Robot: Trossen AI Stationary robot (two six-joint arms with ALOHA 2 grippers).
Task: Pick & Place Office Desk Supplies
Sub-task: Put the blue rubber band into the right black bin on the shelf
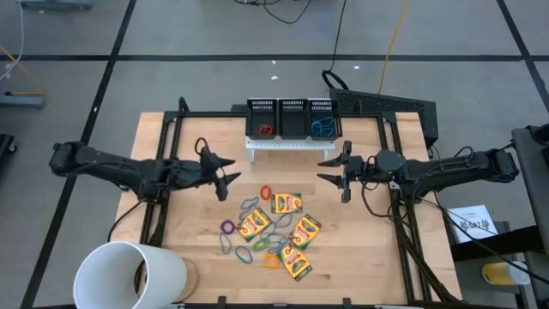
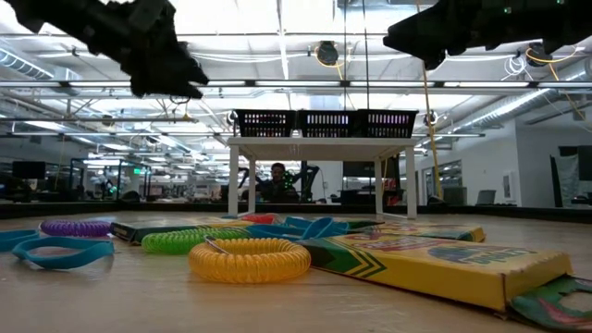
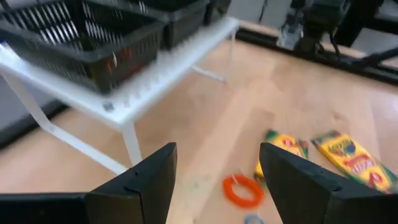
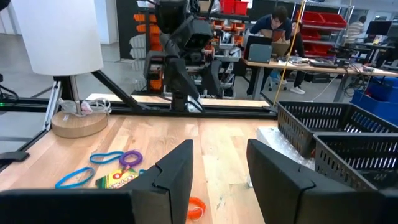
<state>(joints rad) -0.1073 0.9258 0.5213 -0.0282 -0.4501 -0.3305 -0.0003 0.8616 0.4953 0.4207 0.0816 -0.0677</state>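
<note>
Four flat yellow-and-green crayon boxes (image 1: 286, 203) lie scattered mid-desk, each at its own angle, none stacked. Thin rubber-band loops (image 1: 248, 204) lie among them: orange (image 1: 265, 192), purple (image 1: 227, 227), blue, green, yellow (image 2: 249, 260). Some touch the boxes. A red loop (image 1: 266, 130) and a blue one (image 1: 322, 128) sit in separate bins.

Three black mesh bins (image 1: 292, 118) in row on white wire-legged shelf (image 1: 290, 142) at tabletop (image 1: 377, 257) rear edge, centre. Yellow-and-green crayon boxes (image 1: 286, 203) and thin rubber-band loops (image 1: 228, 227) clustered mid-tabletop toward front edge. Large white lamp (image 1: 129, 275) at front-left corner.
</note>
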